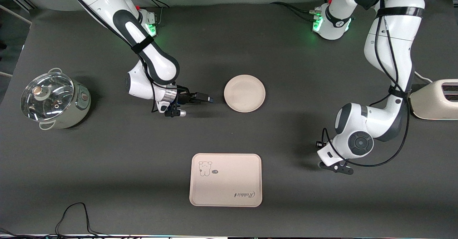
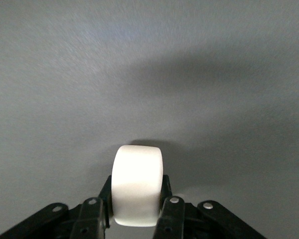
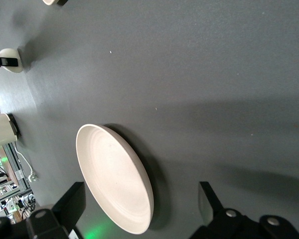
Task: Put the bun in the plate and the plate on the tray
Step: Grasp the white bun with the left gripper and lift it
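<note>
Bun-to-plate step was in hand. Left gripper (image 2: 134, 219) sat low over the table toward the left arm's end, fingers clamped on the bun (image 2: 137, 184). Plate (image 1: 244, 93) lay bare mid-table, farther from the front camera than the tray (image 1: 225, 180), which was also bare. Right gripper (image 3: 144, 211) hovered just beside the plate, fingers apart, holding nothing. Next move likely needed: lift the bun, carry it over the plate, release inside the rim.

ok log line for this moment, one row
left pincer: shut on bun | right pincer: open beside plate | plate: bare, on table | tray: bare
</note>
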